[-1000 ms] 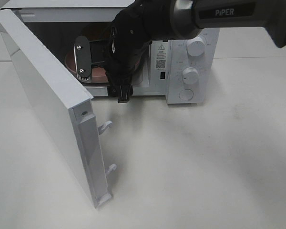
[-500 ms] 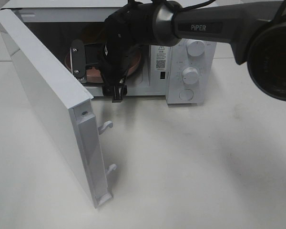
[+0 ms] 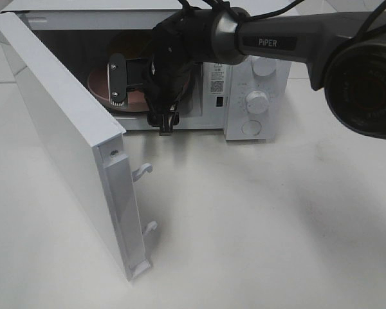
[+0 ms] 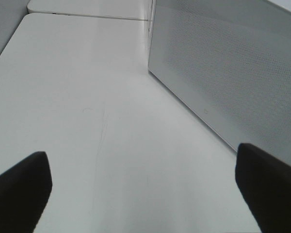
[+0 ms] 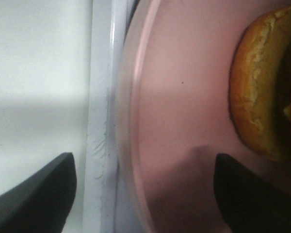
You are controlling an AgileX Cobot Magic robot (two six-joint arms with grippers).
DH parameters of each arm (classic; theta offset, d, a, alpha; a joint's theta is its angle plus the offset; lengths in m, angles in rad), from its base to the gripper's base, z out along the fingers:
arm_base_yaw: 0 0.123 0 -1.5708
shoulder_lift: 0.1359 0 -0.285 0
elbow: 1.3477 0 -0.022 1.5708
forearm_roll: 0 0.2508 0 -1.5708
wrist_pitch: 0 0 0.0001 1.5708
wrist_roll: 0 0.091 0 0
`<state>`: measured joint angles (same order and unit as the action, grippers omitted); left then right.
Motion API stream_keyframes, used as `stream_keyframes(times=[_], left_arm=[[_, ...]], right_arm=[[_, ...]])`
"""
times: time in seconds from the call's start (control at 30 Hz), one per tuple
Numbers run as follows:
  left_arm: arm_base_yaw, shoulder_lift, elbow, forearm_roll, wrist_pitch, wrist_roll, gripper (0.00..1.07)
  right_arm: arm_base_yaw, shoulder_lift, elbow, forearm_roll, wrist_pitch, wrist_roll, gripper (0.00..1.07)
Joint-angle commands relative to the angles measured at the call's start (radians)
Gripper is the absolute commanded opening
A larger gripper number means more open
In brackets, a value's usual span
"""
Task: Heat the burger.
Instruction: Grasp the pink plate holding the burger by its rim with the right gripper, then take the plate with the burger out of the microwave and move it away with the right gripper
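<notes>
Inside the open microwave (image 3: 257,77): burger (image 5: 262,97) on pink plate (image 5: 184,121), door (image 3: 64,141) swung wide. Right gripper (image 3: 125,80) at the cavity mouth, fingers spread wide, holding nothing. Left gripper (image 4: 145,189) likewise open and empty above the table (image 4: 77,97).

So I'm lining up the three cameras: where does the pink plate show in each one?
Exterior high: the plate sits inside the open microwave, mostly hidden by the right gripper.
Left wrist: not in view; only table and a white microwave panel.
Right wrist: it fills the middle, burger on it.
Shared landmark: the microwave.
</notes>
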<state>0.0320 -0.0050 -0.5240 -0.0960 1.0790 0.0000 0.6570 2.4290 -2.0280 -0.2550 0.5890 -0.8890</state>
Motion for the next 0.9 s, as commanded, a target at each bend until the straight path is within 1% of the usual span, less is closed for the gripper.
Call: stream_keyframes(times=[0.03, 0.07, 0.1, 0.13, 0.17, 0.2, 0.23, 0.27, 0.3, 0.33, 0.37, 0.4, 0.53, 0.7, 0.73, 0.87, 0.9], left_arm=[[0.002, -0.005, 0.003, -0.001, -0.011, -0.008, 0.97], [0.002, -0.005, 0.003, -0.001, -0.011, -0.008, 0.97], [0.002, -0.005, 0.003, -0.001, -0.011, -0.008, 0.97], [0.002, -0.005, 0.003, -0.001, -0.011, -0.008, 0.97], [0.002, -0.005, 0.003, -0.001, -0.011, -0.008, 0.97], [0.002, -0.005, 0.003, -0.001, -0.011, -0.008, 0.97], [0.002, -0.005, 0.003, -0.001, -0.011, -0.008, 0.97], [0.002, -0.005, 0.003, -0.001, -0.011, -0.008, 0.97], [0.002, -0.005, 0.003, -0.001, -0.011, -0.008, 0.97], [0.002, -0.005, 0.003, -0.001, -0.011, -0.008, 0.97], [0.002, -0.005, 0.003, -0.001, -0.011, -0.008, 0.97], [0.002, -0.005, 0.003, -0.001, -0.011, -0.008, 0.97], [0.002, -0.005, 0.003, -0.001, -0.011, -0.008, 0.97], [0.002, -0.005, 0.003, -0.001, -0.011, -0.008, 0.97], [0.002, -0.005, 0.003, -0.001, -0.011, -0.008, 0.97], [0.002, -0.005, 0.003, -0.001, -0.011, -0.008, 0.97], [0.002, -0.005, 0.003, -0.001, -0.011, -0.008, 0.97]], right_arm=[[-0.004, 0.014, -0.007, 0.004, -0.007, 0.008, 0.69], [-0.004, 0.016, -0.007, 0.005, -0.017, 0.004, 0.59], [-0.004, 0.016, -0.007, 0.005, -0.017, 0.004, 0.59], [-0.004, 0.016, -0.008, 0.005, -0.018, 0.004, 0.54], [-0.003, 0.014, -0.008, 0.005, -0.018, 0.001, 0.39], [-0.003, 0.014, -0.008, 0.005, -0.018, 0.001, 0.39], [-0.001, 0.012, -0.008, 0.009, -0.015, 0.001, 0.24], [-0.001, 0.009, -0.008, 0.014, -0.011, 0.001, 0.18], [-0.001, 0.009, -0.008, 0.014, -0.011, 0.001, 0.18], [-0.001, 0.005, -0.008, 0.031, -0.004, 0.001, 0.07], [-0.001, 0.005, -0.008, 0.031, -0.004, 0.001, 0.07], [0.004, 0.001, -0.008, 0.036, 0.006, 0.001, 0.0], [0.01, -0.008, -0.008, 0.036, 0.009, -0.007, 0.0], [0.01, -0.014, -0.008, 0.077, 0.029, -0.062, 0.0], [0.012, -0.014, -0.008, 0.101, 0.051, -0.112, 0.0], [0.021, -0.02, -0.008, 0.127, 0.077, -0.183, 0.0], [0.022, -0.025, -0.008, 0.15, 0.085, -0.22, 0.0]])
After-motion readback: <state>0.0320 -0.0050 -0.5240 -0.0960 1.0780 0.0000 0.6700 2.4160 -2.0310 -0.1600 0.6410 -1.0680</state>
